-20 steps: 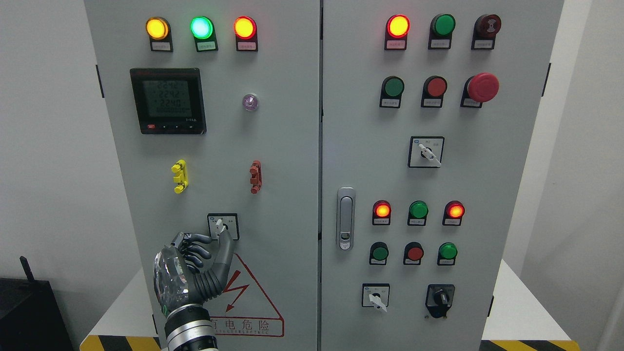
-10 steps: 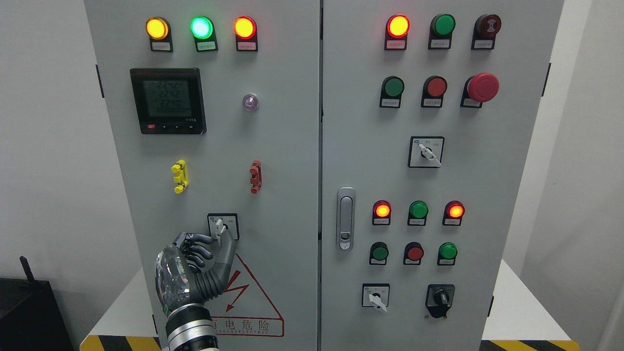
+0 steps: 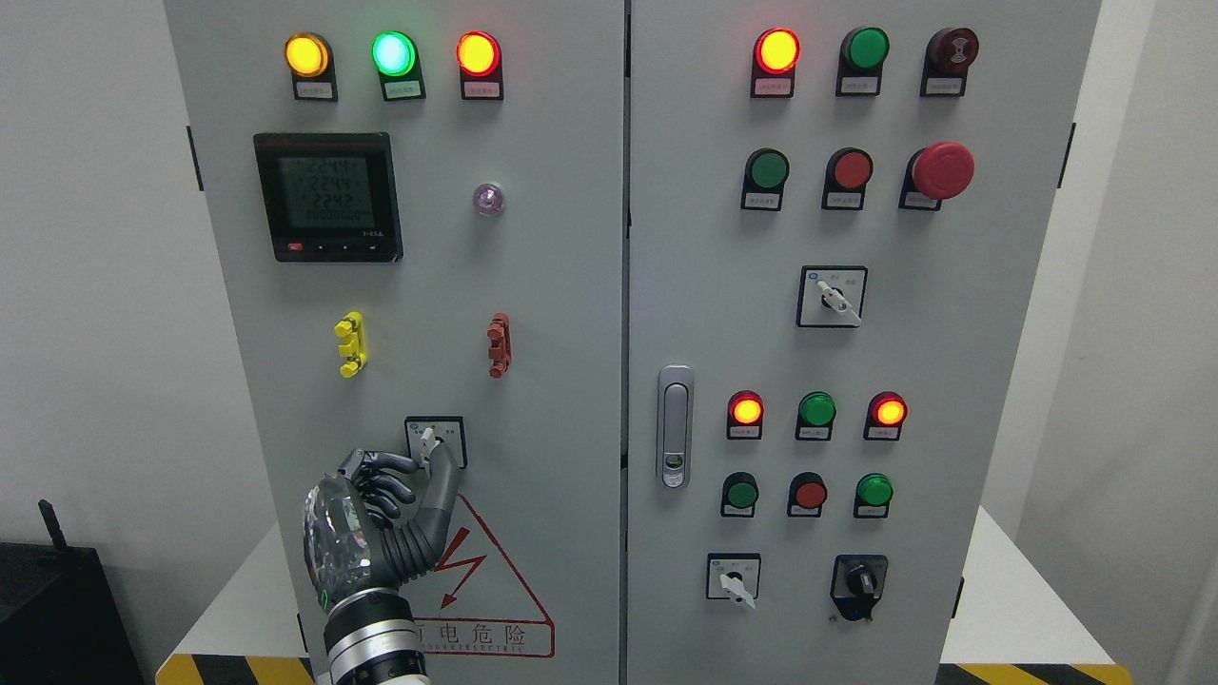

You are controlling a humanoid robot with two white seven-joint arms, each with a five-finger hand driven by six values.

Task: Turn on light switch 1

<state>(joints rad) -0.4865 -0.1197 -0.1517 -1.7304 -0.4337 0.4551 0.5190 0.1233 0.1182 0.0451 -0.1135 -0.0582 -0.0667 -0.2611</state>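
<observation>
Left hand [image 3: 381, 518] raised, fingertips [image 3: 440, 461] at rotary switch [image 3: 435, 441]

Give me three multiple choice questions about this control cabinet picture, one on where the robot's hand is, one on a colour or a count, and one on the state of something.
1. Where is the left hand?
A. At the rotary switch above the warning triangle
B. On the door latch
C. On the emergency stop button

2. How many lamps glow in the left door's top row?
A. One
B. Two
C. Three

3. The digital meter is:
A. Dark
B. Lit, showing digits
C. Covered by the hand

Answers: 1 A, its fingertips meet the rotary switch. 2 C, the yellow lamp, green lamp and red lamp all glow. 3 B, the digital meter shows digits.
</observation>
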